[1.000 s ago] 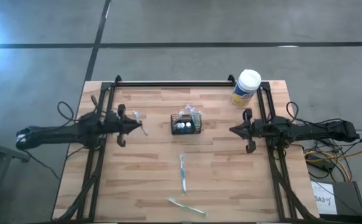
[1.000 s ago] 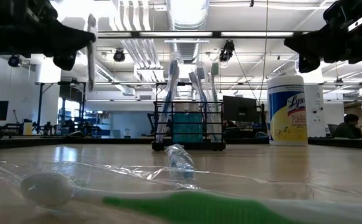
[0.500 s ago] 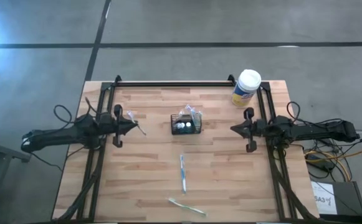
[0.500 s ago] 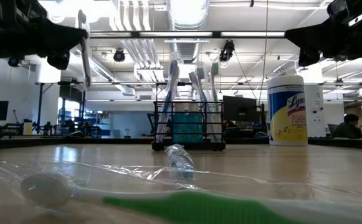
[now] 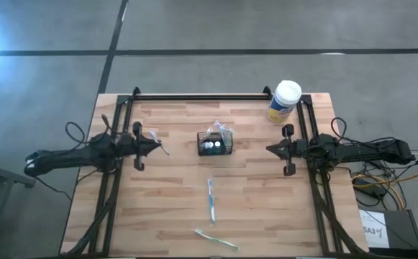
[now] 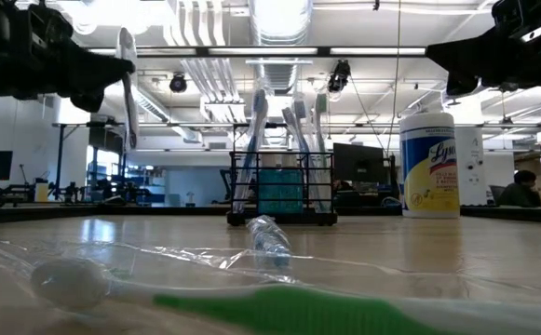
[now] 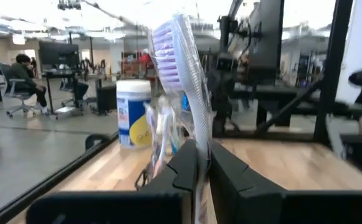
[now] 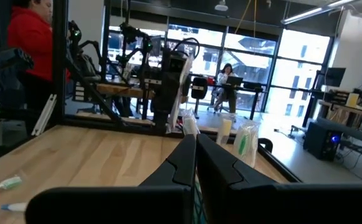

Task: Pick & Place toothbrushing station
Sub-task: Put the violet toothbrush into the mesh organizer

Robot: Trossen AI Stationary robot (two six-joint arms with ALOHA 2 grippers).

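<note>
Both claws flank the caddy [image 5: 216, 146]: left claw [image 5: 160, 147] pinching a wrapped toothbrush [image 7: 181, 74], right claw [image 5: 268, 150] pressed together.

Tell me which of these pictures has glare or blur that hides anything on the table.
High view: a bright bluish flare on the floor at the upper left corner, off the table. Low view: ceiling lights are blown out, and the green toothbrush nearest the lens is out of focus. Left wrist view: the wrapped toothbrush is soft against a washed-out background.
</note>
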